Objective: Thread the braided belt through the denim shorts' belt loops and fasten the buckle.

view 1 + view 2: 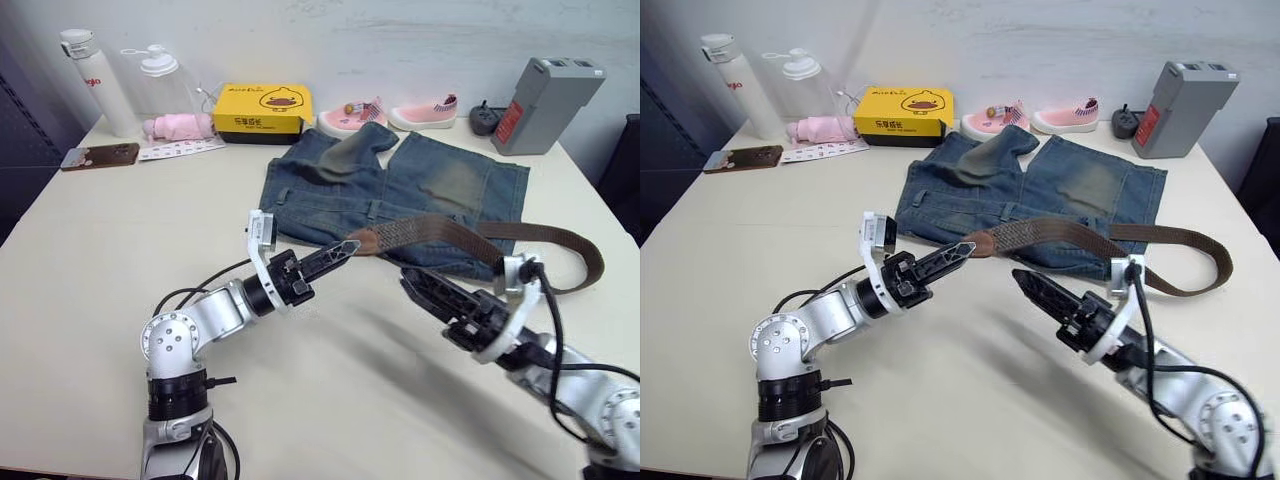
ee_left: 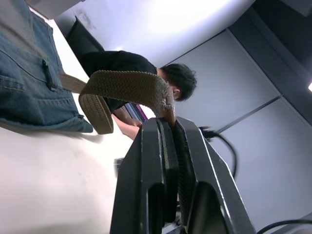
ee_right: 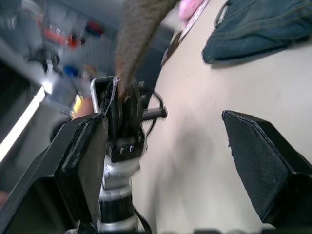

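Brown woven braided belt (image 1: 440, 236) arcs above the waistband edge of the denim shorts (image 1: 400, 185), its leather tip pinched between the closed fingers of the left gripper (image 1: 345, 249). The right gripper (image 1: 1032, 284) hangs just beside it over the table (image 1: 90, 260), jaws spread wide and empty. Threading looks barely begun; next the tip needs aiming at one of the belt loops (image 2: 47, 74).
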Motion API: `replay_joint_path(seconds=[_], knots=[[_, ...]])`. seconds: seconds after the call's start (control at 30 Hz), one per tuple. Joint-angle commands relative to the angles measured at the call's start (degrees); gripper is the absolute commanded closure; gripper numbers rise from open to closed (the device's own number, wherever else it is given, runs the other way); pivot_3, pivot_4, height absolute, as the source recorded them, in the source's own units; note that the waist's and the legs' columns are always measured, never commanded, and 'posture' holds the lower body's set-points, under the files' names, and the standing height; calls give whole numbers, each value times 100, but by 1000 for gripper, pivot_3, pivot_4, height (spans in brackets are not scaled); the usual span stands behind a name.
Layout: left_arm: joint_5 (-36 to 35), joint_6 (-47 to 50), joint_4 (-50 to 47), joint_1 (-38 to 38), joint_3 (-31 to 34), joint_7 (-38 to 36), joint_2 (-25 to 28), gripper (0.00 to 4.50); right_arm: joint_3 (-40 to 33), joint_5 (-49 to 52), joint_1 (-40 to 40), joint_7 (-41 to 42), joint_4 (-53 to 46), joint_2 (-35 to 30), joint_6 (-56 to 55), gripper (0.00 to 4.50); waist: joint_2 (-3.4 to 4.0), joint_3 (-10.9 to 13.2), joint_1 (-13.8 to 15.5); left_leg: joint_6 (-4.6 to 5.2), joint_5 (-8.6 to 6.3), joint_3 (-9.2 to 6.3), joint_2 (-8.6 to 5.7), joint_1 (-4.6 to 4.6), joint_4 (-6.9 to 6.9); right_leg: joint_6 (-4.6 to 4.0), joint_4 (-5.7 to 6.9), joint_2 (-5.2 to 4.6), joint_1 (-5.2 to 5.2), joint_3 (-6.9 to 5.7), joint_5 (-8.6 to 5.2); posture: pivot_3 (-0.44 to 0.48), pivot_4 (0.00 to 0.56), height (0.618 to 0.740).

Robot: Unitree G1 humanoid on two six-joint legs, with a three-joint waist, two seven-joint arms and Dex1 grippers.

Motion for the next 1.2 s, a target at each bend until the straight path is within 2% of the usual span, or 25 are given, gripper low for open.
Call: replay_joint_path(seconds=[0.03, 0.13, 0.23, 0.27, 0.3, 0.33, 0.4, 0.57, 0.63, 0.77, 0.8, 0.87, 0.9, 0.93, 0.97, 1.07, 1.1, 1.13, 1.2], knots=[[-604, -204, -243, 82, -157, 335, 109, 4500, -52, 188, -336, -614, -6, 722, -743, 490, 2, -1, -6, -1, 0, 0, 0, -1, 0, 0, 9, 33, -10, 6, 0, 0, 150, 624], [-784, -316, -278, 129, -246, 489, 171, 4500, -213, 188, -516, -732, 3, 1144, -1005, 490, 2, -2, 9, -2, 0, 0, -6, -2, 3, -1, 35, 57, -41, 24, 0, 0, 150, 624], [-954, -447, -313, 155, -363, 587, 297, 4500, -223, 188, -565, -764, -32, 1202, -932, 490, 5, -3, 29, -12, -9, -8, -5, 7, 4, -6, 91, 74, -67, 35, -2, 0, 150, 624], [-998, -489, -317, 158, -400, 607, 338, 4500, -222, 188, -562, -795, -26, 1165, -903, 976, 5, -4, 32, -12, -11, -9, -5, 6, 4, -7, 96, 76, -71, 39, -3, 0, 150, 624], [-1037, -534, -317, 158, -436, 625, 379, 4500, -223, 188, -554, -859, -27, 1181, -905, 1236, 3, -5, 40, -16, -14, -12, -3, 6, 4, -9, 106, 79, -76, 41, -4, 0, 150, 624], [-1071, -576, -316, 154, -466, 640, 416, 4500, -224, 188, -552, -885, -36, 1198, -915, 1922, 3, -6, 43, -19, -19, -13, -4, 6, 4, -11, 127, 81, -88, 54, -5, 0, 150, 624], [-1123, -650, -326, 155, -528, 653, 493, 4500, -214, 188, -556, -925, -57, 1217, -924, 2433, 3, -6, 55, -20, -20, -12, -4, 5, 4, -16, 134, 83, -95, 68, -7, 0, 150, 624], [-1110, -742, -366, 128, -705, 577, 705, 4500, -207, 188, -677, -933, -149, 1333, -1114, 4478, 4, -8, 55, -8, -27, -6, 2, -3, 4, -23, 138, 122, -115, 137, -11, 0, 150, 624], [-989, -766, -385, 118, -785, 511, 800, 4500, -208, 188, -718, -944, -195, 1387, -1193, 4478, 4, -8, 57, 4, -33, -7, 5, -5, 4, -26, 143, 139, -120, 160, -13, 0, 150, 624], [-285, -852, -419, 88, -1001, 168, 992, 4500, -268, 188, -766, -1034, -279, 1570, -1439, 4478, 4, -10, 60, 4, -34, -6, 7, -5, 4, -35, 146, 144, -122, 165, -17, 0, 150, 624], [-75, -886, -437, 51, -1058, -49, 1074, 3711, -323, 179, -767, -1063, -284, 1552, -1497, 4500, 5, -11, 62, 4, -34, -6, 7, -5, 4, -35, 146, 145, -122, 165, -17, 0, 150, 624], [300, -952, -460, -22, -1156, -404, 1204, 3063, -418, 173, -765, -1116, -281, 1527, -1610, 4500, 5, -11, 63, 4, -34, -6, 5, -5, 4, -38, 149, 146, -124, 167, -18, 0, 150, 624], [935, -1143, -408, -163, -1400, -678, 1413, 2732, -539, 160, -741, -1131, -246, 1519, -1710, 4500, 5, -11, 63, 4, -34, -6, 3, -5, 4, -38, 149, 146, -124, 167, -18, 0, 150, 624], [1688, -1435, -372, -308, -1755, -1004, 1687, 2081, -653, 166, -715, -1133, -205, 1520, -1798, 4500, 5, -11, 62, 4, -34, -6, 3, -5, 4, -38, 150, 146, -124, 167, -18, 0, 150, 624], [2223, -1643, -340, -406, -2001, -1249, 1878, 1939, -723, 166, -700, -1134, -175, 1521, -1861, 4500, 5, -11, 63, 4, -34, -6, 4, -5, 4, -38, 152, 147, -125, 167, -18, 0, 150, 624], [5409, -3770, 362, -1131, -3815, -2040, 2740, 933, -1064, 186, -635, -897, -109, 1646, -1924, 4500, 5, -11, 78, 3, -34, -6, 4, -6, 4, -40, 154, 149, -126, 166, -19, 0, 150, 624], [6480, -4610, 784, -1432, -4376, -2162, 2924, 363, -1135, 188, -603, -798, -111, 1673, -1904, 4500, 6, -13, 85, 2, -34, -6, 5, -6, 4, -44, 158, 149, -126, 166, -21, 0, 150, 624], [7110, -5176, 1152, -1628, -4645, -2244, 2975, 41, -1161, 188, -585, -732, -120, 1693, -1886, 4500, 7, -14, 105, 0, -35, 6, 6, -8, 4, -62, 149, 148, -124, 167, -31, 0, 150, 624], [7891, -6056, 1999, -1962, -4865, -2292, 2880, 41, -1201, 188, -573, -611, -152, 1754, -1838, 4500, 14, -20, 97, 5, -38, 31, 3, -14, 5, -96, 153, 142, -115, 176, -47, 0, 150, 624]])
